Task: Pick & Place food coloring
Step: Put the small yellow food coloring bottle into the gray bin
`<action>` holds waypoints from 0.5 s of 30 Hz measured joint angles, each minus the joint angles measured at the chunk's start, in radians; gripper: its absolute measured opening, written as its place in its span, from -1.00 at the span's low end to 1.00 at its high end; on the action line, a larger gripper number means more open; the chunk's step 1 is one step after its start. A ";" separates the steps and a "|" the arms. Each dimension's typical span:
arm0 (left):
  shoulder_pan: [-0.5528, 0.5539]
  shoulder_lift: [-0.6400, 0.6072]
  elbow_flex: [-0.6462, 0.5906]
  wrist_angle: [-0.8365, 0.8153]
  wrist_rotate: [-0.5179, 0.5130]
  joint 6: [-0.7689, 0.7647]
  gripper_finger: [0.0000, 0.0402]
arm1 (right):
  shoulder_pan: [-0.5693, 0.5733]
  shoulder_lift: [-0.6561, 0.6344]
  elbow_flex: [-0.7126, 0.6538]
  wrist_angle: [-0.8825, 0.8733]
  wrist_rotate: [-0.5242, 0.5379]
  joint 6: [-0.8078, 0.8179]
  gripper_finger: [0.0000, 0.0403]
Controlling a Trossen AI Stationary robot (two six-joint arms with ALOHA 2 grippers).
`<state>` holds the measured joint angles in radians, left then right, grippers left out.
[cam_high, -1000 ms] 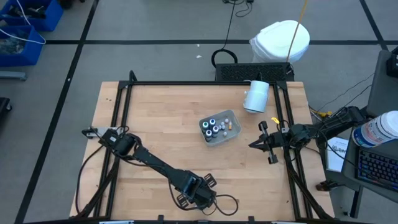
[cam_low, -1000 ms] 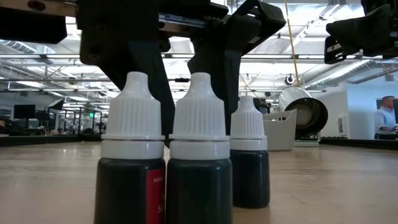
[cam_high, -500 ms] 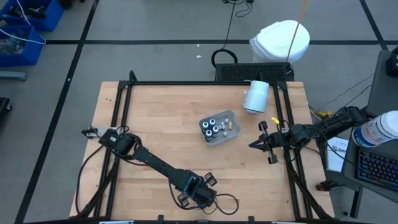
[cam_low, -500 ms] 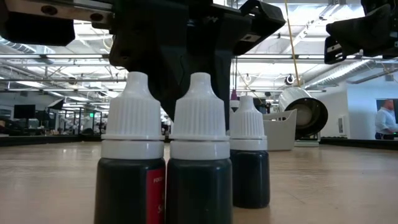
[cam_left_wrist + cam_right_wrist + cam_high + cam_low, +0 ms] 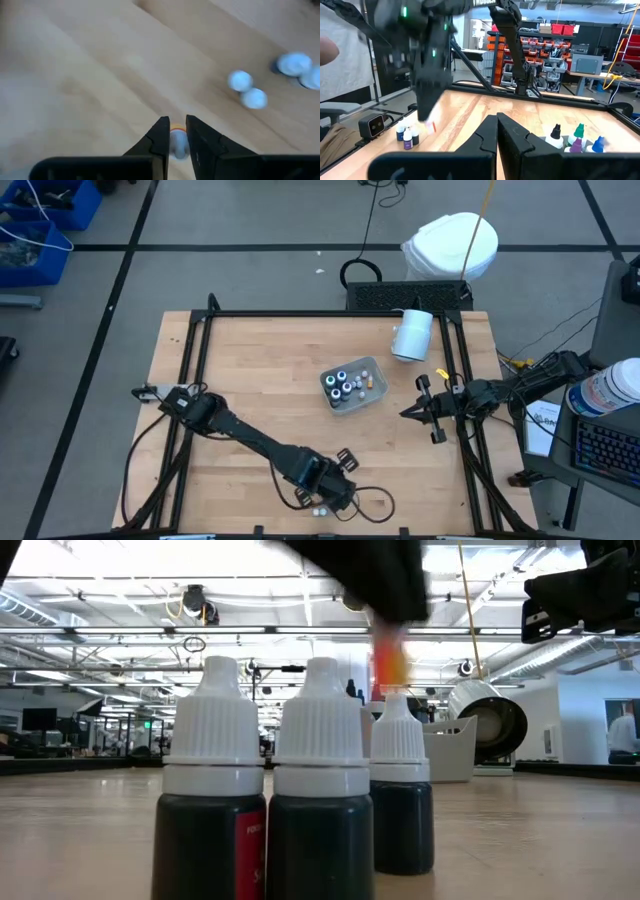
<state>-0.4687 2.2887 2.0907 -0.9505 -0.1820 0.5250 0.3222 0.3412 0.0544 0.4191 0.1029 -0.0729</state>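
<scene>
The left gripper [image 5: 177,137] is raised over the front edge of the table [image 5: 250,370], well in front of the grey tray [image 5: 351,387], its jaws pinching one food-coloring bottle [image 5: 177,141]. In the low view that bottle [image 5: 388,655] hangs upright, long axis vertical, orange label showing, its top hidden in the blurred fingers.

Directly below the gripper, four more bottles [image 5: 315,780] stand upright on the wood in a tight cluster, white ribbed caps up, dark bodies down; two are side by side and almost touching, the other two just behind them. From above they show as small white dots [image 5: 318,509] at the table's front rim, far from the tray.

The tray itself holds several upright bottles [image 5: 344,383] with green, blue and whitish tips. A white cylinder [image 5: 411,334] lies on its side just behind the tray, toward the right rear corner.

The right gripper [image 5: 415,411] waits to the right of the tray near the table's right edge, its jaws pressed together.
</scene>
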 joint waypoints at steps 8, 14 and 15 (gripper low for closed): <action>0.084 -0.038 0.253 -0.087 -0.035 -0.022 -0.75 | 0.000 0.000 0.000 0.000 0.000 0.008 -1.00; 0.194 -0.158 0.244 -0.152 0.108 -0.110 -0.72 | 0.000 0.000 0.000 0.000 0.000 0.032 -1.00; 0.208 -0.179 0.244 -0.176 0.144 -0.116 -0.72 | 0.000 0.000 0.000 -0.003 0.000 0.034 -1.00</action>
<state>-0.2610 2.1094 2.3344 -1.1266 -0.0384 0.4086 0.3225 0.3409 0.0544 0.4160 0.1028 -0.0391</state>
